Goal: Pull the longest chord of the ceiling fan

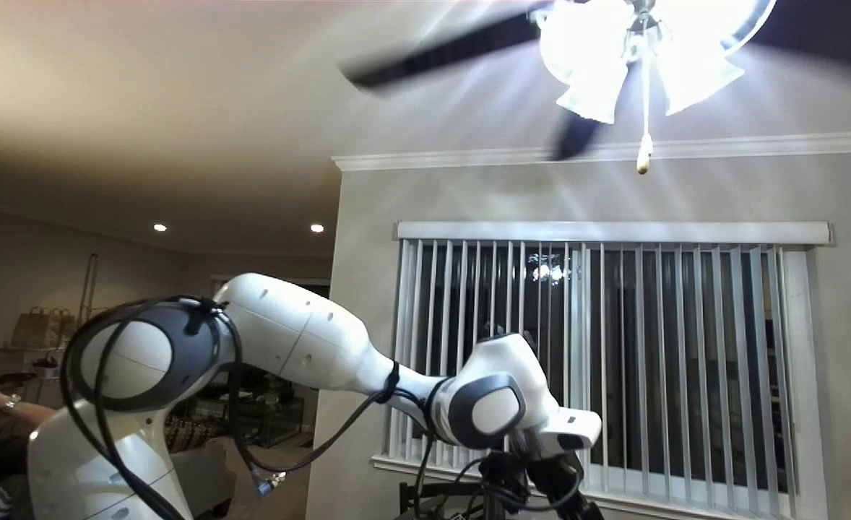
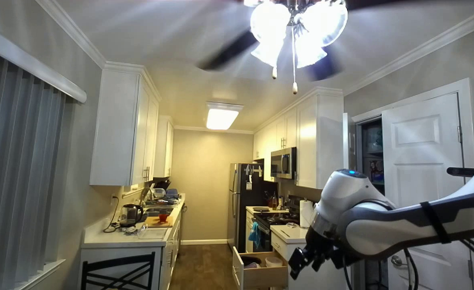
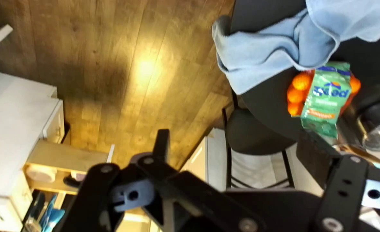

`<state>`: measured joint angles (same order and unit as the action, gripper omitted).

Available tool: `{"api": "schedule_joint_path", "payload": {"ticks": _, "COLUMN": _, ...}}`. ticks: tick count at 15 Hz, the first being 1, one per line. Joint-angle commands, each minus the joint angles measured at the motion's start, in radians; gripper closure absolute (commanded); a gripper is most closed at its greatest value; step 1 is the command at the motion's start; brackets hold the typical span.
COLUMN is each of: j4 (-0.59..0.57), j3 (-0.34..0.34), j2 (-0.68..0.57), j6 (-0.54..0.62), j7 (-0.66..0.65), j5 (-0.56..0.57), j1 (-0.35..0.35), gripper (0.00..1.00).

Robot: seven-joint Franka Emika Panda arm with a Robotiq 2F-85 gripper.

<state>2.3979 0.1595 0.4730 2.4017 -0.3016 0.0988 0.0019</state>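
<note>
- While the ceiling fan (image 2: 297, 18), with long dark blurred blades (image 2: 233, 52) and bright white glass lamp shades (image 2: 271, 26), hangs above me, the longest chord (image 2: 293, 56), a thin pale pull cord, dangles straight down, its small tan knob (image 2: 295, 88) below the shades.
- Shorter pale pull cord (image 2: 275, 73) near it, in an exterior view.
- Black two-finger metal gripper (image 3: 238, 148): fingers (image 3: 312, 154) spread apart, angled downward, well below the chord in both exterior views.
- White-and-grey jointed robot arm (image 1: 331, 343) bent, below fan height.
- In the wrist view: round-edged dark table (image 3: 270, 100), crumpled light-blue cloth (image 3: 267, 51), green printed bag (image 3: 327, 96) partly over orange round fruit (image 3: 296, 93).
</note>
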Motion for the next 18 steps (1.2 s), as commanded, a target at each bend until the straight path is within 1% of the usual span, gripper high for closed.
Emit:
{"api": "schedule_joint_path", "payload": {"ticks": 1, "j4": -0.028, "j3": 0.028, "j2": 0.117, "j6": 0.051, "j7": -0.031, "j5": 0.033, "j1": -0.015, "gripper": 0.00}}
{"api": "schedule_joint_path", "payload": {"ticks": 4, "j4": -0.080, "j3": 0.059, "j2": 0.154, "j6": 0.138, "j7": -0.070, "j5": 0.042, "j1": -0.050, "gripper": 0.00}}
{"api": "schedule_joint_path", "payload": {"ticks": 7, "j4": -0.162, "j3": 0.106, "j2": 0.160, "j6": 0.219, "j7": -0.138, "j5": 0.067, "j1": -0.123, "gripper": 0.00}}
{"api": "schedule_joint_path", "payload": {"ticks": 10, "j4": -0.258, "j3": 0.174, "j2": 0.153, "j6": 0.286, "j7": -0.222, "j5": 0.113, "j1": -0.236, "gripper": 0.00}}
{"api": "schedule_joint_path", "payload": {"ticks": 14, "j4": -0.294, "j3": 0.288, "j2": 0.197, "j6": 0.412, "j7": -0.365, "j5": 0.191, "j1": -0.431, "gripper": 0.00}}
{"api": "schedule_joint_path", "payload": {"ticks": 15, "j4": -0.294, "j3": 0.236, "j2": 0.174, "j6": 0.355, "j7": -0.281, "j5": 0.143, "j1": -0.342, "gripper": 0.00}}
{"api": "schedule_joint_path", "payload": {"ticks": 16, "j4": -0.300, "j3": 0.261, "j2": 0.180, "j6": 0.377, "j7": -0.308, "j5": 0.155, "j1": -0.382, "gripper": 0.00}}
{"api": "schedule_joint_path", "payload": {"ticks": 18, "j4": -0.301, "j3": 0.284, "j2": 0.189, "j6": 0.388, "j7": -0.324, "j5": 0.160, "j1": -0.415, "gripper": 0.00}}
